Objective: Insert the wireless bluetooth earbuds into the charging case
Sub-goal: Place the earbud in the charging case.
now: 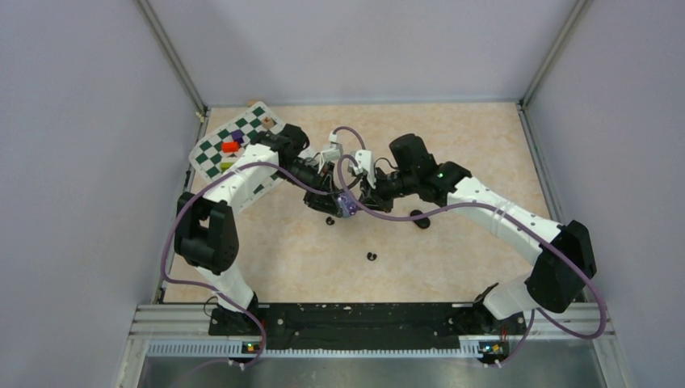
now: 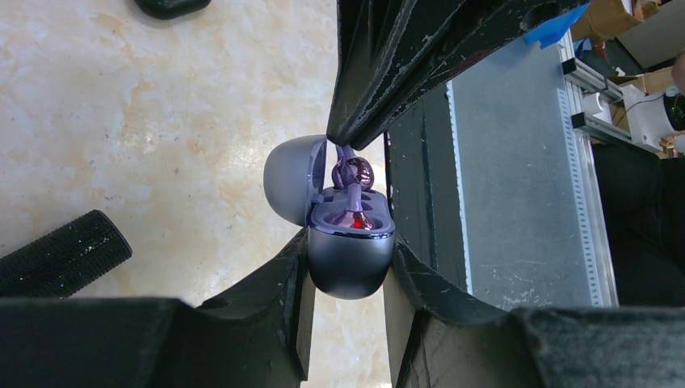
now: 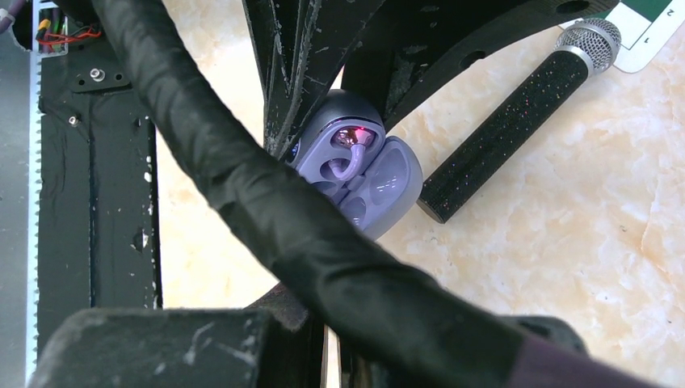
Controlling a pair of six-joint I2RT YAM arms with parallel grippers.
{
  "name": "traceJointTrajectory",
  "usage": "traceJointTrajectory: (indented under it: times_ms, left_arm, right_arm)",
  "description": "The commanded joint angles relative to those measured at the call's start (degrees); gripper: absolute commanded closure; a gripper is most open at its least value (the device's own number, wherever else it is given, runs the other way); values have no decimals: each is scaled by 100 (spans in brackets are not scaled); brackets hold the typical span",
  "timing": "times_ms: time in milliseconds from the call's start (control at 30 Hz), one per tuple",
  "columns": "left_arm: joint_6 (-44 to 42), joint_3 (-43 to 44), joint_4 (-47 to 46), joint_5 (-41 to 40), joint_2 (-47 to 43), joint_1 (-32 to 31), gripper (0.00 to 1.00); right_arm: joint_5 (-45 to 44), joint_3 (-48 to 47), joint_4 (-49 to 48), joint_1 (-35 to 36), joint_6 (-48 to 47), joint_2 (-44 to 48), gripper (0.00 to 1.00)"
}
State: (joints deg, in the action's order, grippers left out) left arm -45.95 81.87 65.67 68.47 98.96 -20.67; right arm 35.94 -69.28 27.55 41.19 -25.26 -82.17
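Earbud (image 2: pixel 353 172) at open case (image 2: pixel 347 279) rim; left hand (image 2: pixel 349 250) clamps case; microphone (image 2: pixel 60 252) near.

1. The top view hangs high above and behind the arm bases. It faces down and forward over the whole bench (image 1: pixel 468 137), so everything in it is far off and small.
2. The left wrist view sits close behind the left hand (image 2: pixel 348 260), looking along its fingers at the charging case (image 2: pixel 349 273) right before the lens.
3. The right wrist view faces that case from roughly the opposite side, very near. A cable (image 3: pixel 323 242) crosses the foreground and seems to hide most of its own fingers.
4. All three views share the case; both wrist views also catch the microphone (image 2: pixel 65 252).
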Motion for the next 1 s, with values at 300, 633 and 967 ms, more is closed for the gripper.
traceJointTrajectory:
  times_ms: [300, 633, 967]
  left_arm:
    - [-177, 106, 30, 247, -11, -53, 100]
    - [-158, 84, 13, 219, 15, -101, 100]
    - [-159, 88, 0, 218, 20, -96, 100]
  right_arm:
    - [65, 21, -498, 233, 349, -34, 100]
    - [47, 105, -768, 232, 560, 88, 100]
    - [291, 32, -609, 235, 533, -18, 100]
